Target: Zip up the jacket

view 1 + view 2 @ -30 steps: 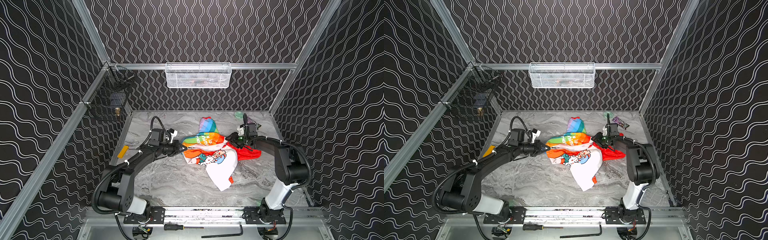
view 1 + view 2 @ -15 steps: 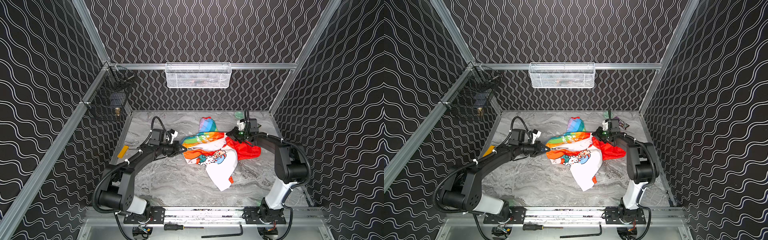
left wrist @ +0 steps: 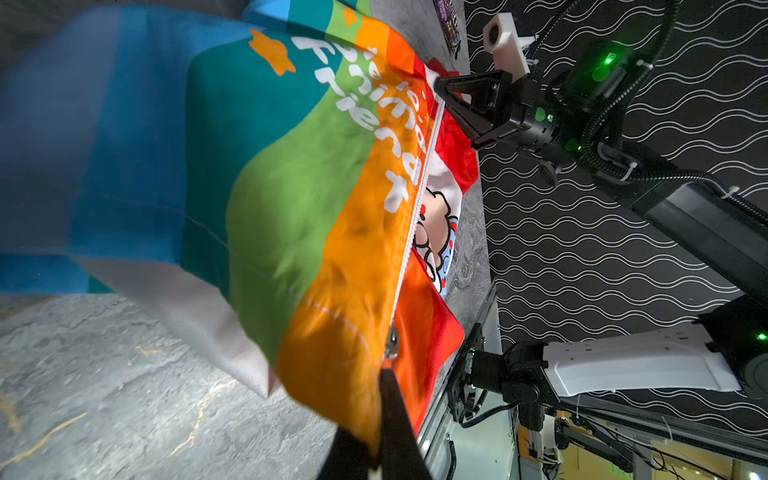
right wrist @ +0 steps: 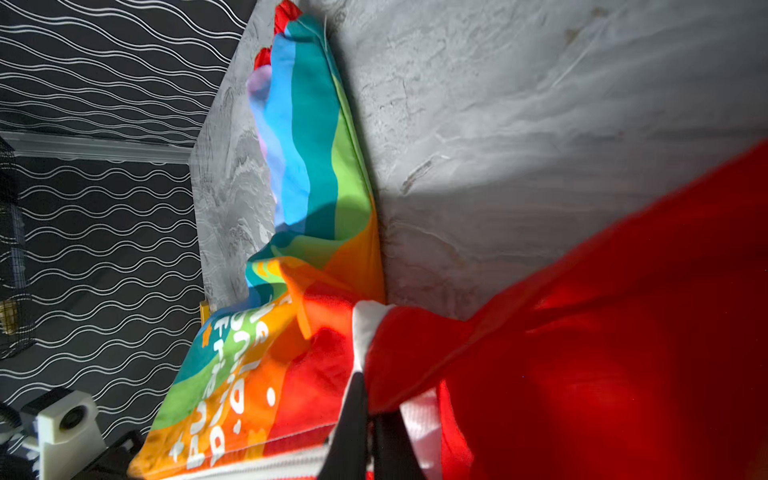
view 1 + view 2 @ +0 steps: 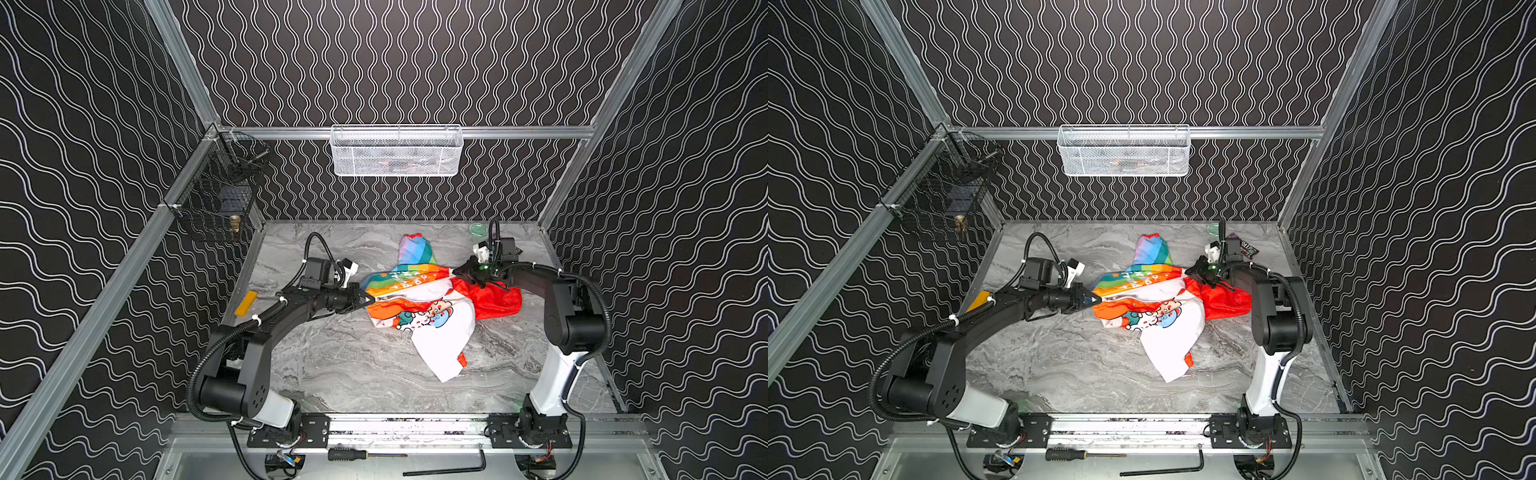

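Rainbow-striped thin child's jacket [image 5: 409, 281], left gripper [image 5: 370, 300] clamped on zipper-end hem, right gripper [image 5: 456, 272] clamped on collar beside red hood [image 5: 496, 301]

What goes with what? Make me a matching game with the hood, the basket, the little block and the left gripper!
Things:
1. hood
2. basket
3. block
4. left gripper

Matches:
a. yellow, by the table's left edge
b. shut, pinching the jacket
c. red
d. white, hanging on the back wall

Pairs: 1-c, 2-d, 3-a, 4-b
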{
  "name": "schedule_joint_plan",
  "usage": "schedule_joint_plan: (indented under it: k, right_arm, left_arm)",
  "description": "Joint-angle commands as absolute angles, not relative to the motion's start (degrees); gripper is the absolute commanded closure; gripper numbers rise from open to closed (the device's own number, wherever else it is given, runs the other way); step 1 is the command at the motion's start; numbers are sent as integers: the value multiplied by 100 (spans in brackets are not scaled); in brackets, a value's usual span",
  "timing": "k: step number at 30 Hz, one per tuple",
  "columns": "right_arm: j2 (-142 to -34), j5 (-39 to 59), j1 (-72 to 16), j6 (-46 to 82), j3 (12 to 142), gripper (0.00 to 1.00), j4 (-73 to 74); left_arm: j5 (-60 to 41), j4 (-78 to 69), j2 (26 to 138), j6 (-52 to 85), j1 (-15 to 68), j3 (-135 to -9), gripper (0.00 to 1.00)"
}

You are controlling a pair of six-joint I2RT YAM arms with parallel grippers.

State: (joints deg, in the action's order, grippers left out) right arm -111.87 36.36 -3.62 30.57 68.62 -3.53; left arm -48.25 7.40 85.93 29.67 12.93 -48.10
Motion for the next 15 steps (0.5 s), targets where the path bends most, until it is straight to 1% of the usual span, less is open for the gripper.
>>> schedule_joint_plan:
  k: [1,2,5,6,8,9,11,12,15]
  right_arm:
    - [-11116,3223,-282,2906,6763,88,-121]
    - [-11041,3201,-281,2905,6716,80,-137]
    - [-10907,3060,-220,2875,6614,50,-278]
    - [-10701,2989,-201,2829,6606,44,-371]
    - [-10568,2804,-187,2726,6614,36,-596]
    - [-10515,2736,-191,2670,6614,34,-681]
    - [-10412,2618,-185,2569,6603,33,-902]
    - [-10377,2570,-192,2532,6594,34,-996]
    - [-10279,2609,-223,2455,6432,42,-1097]
  left_arm:
    - [-4726,841,8600,2956,1283,-4756,100]
    - [-4733,818,8602,2970,1283,-4747,100]
    - [-4715,835,8587,2941,1282,-4722,100]
    - [-4713,844,8587,2935,1283,-4712,100]
    - [-4726,835,8588,2942,1283,-4694,100]
    - [-4736,819,8587,2952,1283,-4693,100]
    - [-4735,804,8587,2962,1279,-4686,100]
    - [-4730,804,8579,2962,1283,-4689,100]
    - [-4729,809,8568,2954,1279,-4693,100]
